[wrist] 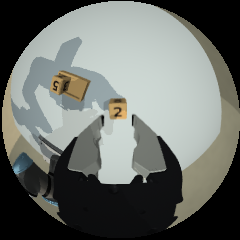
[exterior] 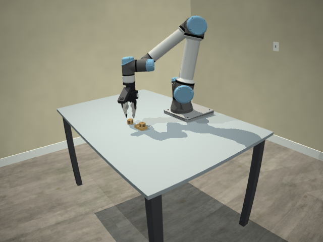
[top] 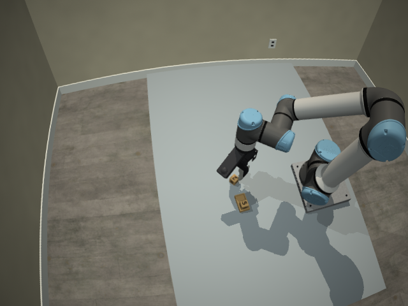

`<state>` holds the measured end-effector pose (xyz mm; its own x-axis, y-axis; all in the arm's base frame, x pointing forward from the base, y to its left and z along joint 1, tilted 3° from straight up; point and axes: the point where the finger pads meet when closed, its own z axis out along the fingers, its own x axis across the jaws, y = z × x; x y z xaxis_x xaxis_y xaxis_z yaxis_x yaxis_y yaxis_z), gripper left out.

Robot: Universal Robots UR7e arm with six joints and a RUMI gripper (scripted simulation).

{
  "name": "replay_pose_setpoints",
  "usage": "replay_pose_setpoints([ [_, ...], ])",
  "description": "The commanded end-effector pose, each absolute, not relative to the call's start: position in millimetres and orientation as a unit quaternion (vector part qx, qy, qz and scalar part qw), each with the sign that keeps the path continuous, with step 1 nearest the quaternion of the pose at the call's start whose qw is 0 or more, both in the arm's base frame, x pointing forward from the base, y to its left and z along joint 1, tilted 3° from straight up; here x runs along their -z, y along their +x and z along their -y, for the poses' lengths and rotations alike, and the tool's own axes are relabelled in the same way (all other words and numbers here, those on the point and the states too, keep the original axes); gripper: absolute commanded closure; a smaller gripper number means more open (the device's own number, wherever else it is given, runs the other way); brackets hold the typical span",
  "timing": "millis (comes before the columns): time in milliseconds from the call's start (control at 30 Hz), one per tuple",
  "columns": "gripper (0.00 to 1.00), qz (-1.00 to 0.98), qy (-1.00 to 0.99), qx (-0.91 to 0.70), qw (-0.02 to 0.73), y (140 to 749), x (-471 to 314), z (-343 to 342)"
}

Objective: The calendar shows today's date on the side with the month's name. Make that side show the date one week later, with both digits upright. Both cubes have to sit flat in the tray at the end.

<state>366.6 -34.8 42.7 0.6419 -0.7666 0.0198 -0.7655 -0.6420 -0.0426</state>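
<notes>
Tool (exterior: pixel 129 112) hangs seemingly empty above loose cube (exterior: pixel 129 121)

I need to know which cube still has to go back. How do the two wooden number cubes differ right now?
The cube showing 5 sits in the wooden tray; the cube showing 2 lies loose on the table, outside it. The 2 cube lies just below the gripper, whose jaws are part open and hold nothing; the 5 cube lies farther off. Both are tan with dark digits.
</notes>
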Motion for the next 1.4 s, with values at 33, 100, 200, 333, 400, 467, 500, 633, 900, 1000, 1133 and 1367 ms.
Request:
replay_pose_setpoints([
  [33, 0.72, -0.423, -0.906, 0.016, 0.015, 364.9, -37.3, 33.3],
  [100, 0.72, -0.423, -0.906, 0.016, 0.015, 365.0, -34.9, 33.2],
  [200, 0.72, -0.422, -0.906, 0.016, 0.015, 365.2, -30.3, 33.1],
  [333, 0.72, -0.422, -0.906, 0.016, 0.015, 365.4, -23.6, 32.9],
  [400, 0.72, -0.422, -0.906, 0.016, 0.015, 365.5, -22.0, 32.9],
  [467, 0.72, -0.423, -0.906, 0.016, 0.015, 365.5, -20.5, 32.9],
  [500, 0.72, -0.423, -0.906, 0.016, 0.015, 365.6, -19.1, 32.9],
  [633, 0.72, -0.423, -0.906, 0.016, 0.015, 365.8, -15.0, 32.8],
  [900, 0.72, -0.423, -0.906, 0.016, 0.015, 365.9, -13.6, 33.0],
  [1000, 0.72, -0.423, -0.906, 0.016, 0.015, 366.2, -13.8, 33.2],
  [1133, 0.72, -0.423, -0.906, 0.017, 0.015, 366.8, -14.5, 33.6],
  [1367, 0.72, -0.423, -0.906, 0.017, 0.015, 366.7, -14.6, 33.5],
])
